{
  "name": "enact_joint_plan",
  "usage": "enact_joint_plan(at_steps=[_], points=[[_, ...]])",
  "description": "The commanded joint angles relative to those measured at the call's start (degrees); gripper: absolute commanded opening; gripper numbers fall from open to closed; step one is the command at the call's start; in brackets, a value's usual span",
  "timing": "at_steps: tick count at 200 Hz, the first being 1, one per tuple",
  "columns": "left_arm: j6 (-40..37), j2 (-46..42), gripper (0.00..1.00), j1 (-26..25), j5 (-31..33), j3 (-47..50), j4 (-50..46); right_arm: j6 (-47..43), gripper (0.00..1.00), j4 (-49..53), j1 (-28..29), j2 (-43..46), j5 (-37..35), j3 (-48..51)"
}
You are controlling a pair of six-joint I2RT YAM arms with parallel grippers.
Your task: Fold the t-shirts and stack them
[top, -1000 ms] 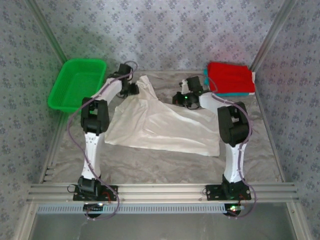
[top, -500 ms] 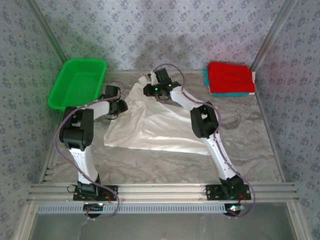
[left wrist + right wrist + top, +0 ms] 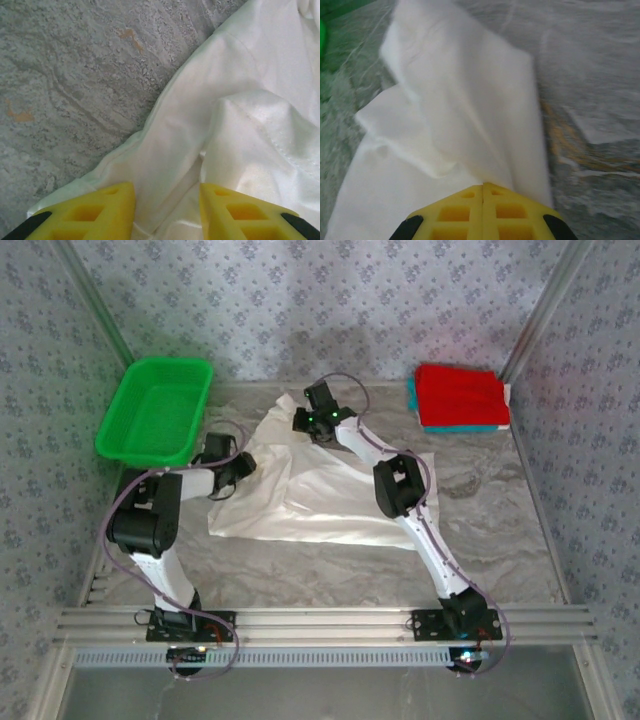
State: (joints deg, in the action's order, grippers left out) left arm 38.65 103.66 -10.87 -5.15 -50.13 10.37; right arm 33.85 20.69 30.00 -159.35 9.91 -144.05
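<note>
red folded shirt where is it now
Top view: the red shirt sits on the teal shirt at the far right corner of the table, apart from the white t-shirt.

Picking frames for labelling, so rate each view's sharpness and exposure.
Top external: soft overall, red folded shirt glows past its edges, green basket oversaturated. Left wrist: sharp table grain, white t-shirt slightly shiny but detailed. Right wrist: cloth and table blurred, whites washed out ahead of the right gripper.

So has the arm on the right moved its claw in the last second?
Yes. The right gripper, closed and empty above the white shirt, swung left, away from the folded red shirts, toward the green basket.
</note>
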Motion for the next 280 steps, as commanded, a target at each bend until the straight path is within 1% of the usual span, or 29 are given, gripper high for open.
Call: enact_joint_plan(at_steps=[1, 31, 58, 85, 102, 110, 119, 136, 153, 172, 191, 201, 204, 210, 233, 245, 254, 267, 275, 280], points=[[2.28, 3.22, 0.40, -0.38, -1.95, 5.34, -13.34, 7.60, 0.00, 3.29, -2.05, -1.06, -4.54, -1.32], [2.63, 1.27, 0.40, -0.30, -1.97, 8.10, -14.19, 13.64, 0.00, 3.66, -4.55, -0.93, -3.65, -1.74], [2.87, -1.00, 0.40, -0.20, -1.63, 10.84, -15.10, 18.83, 0.00, 2.67, -7.17, 0.12, 1.38, -1.66], [3.33, -1.81, 0.41, -0.20, -1.77, 12.51, -15.12, 20.55, 0.00, 0.67, -8.69, 3.25, 2.75, 1.70], [3.69, -2.20, 0.41, -0.44, -3.11, 13.03, -14.45, 19.94, 0.00, 0.31, -9.55, 4.34, 4.04, 2.27], [3.50, -2.75, 0.41, -0.67, -3.84, 12.83, -14.56, 18.75, 0.00, -0.90, -9.92, 4.84, 6.86, 2.28], [3.29, -3.92, 0.41, -0.97, -3.95, 12.32, -15.62, 16.25, 0.03, -1.63, -9.74, 5.66, 9.65, 2.28], [2.69, -8.81, 0.42, -1.56, -3.05, 11.05, -18.36, 10.16, 0.09, 0.18, -8.75, 8.42, 11.42, 3.34], [0.95, -14.73, 0.45, -1.69, -1.11, 7.67, -22.64, 8.52, 0.12, -3.69, -8.63, 12.99, 14.97, 10.38], [-4.00, -17.99, 0.48, -1.69, 0.44, -0.77, -29.01, 6.20, 0.13, -7.74, -8.29, 19.10, 17.17, 19.30], [-10.47, -15.50, 0.50, -2.55, 1.50, -12.05, -34.09, 3.00, 0.16, -9.58, -7.46, 24.13, 17.90, 24.82], [-13.05, -11.84, 0.51, -2.83, 1.63, -18.70, -36.91, 2.63, 0.17, -10.87, -7.08, 27.00, 17.59, 28.13], [-13.68, -10.63, 0.51, -2.84, 1.70, -20.71, -37.66, 0.86, 0.17, -11.20, -7.00, 27.80, 17.41, 29.10], [-14.72, -8.26, 0.51, -2.88, 1.99, -24.28, -38.88, 0.13, 0.18, -11.93, -6.97, 29.40, 16.81, 31.11], [-18.88, 0.64, 0.55, -2.84, 0.78, -35.67, -38.15, -1.35, 0.23, -14.43, -7.19, 34.96, 15.19, 39.04], [-22.14, 6.97, 0.57, -3.00, 0.05, -44.91, -41.02, -1.72, 0.28, -17.00, -7.70, 38.66, 14.40, 44.15], [-24.05, 11.95, 0.59, -3.10, 0.29, -52.28, -43.84, -2.19, 0.29, -19.41, -8.08, 41.49, 13.72, 48.87], [-25.31, 18.83, 0.64, -3.10, 0.31, -62.79, -47.63, -3.60, 0.30, -22.20, -8.45, 46.00, 11.79, 55.14], [-25.64, 22.77, 0.68, -3.11, 0.13, -68.75, -50.22, -4.38, 0.33, -24.26, -8.67, 49.49, 9.71, 59.92], [-25.93, 25.17, 0.69, -3.18, 0.03, -71.98, -51.50, -4.68, 0.36, -25.78, -8.95, 51.46, 8.53, 63.01]])
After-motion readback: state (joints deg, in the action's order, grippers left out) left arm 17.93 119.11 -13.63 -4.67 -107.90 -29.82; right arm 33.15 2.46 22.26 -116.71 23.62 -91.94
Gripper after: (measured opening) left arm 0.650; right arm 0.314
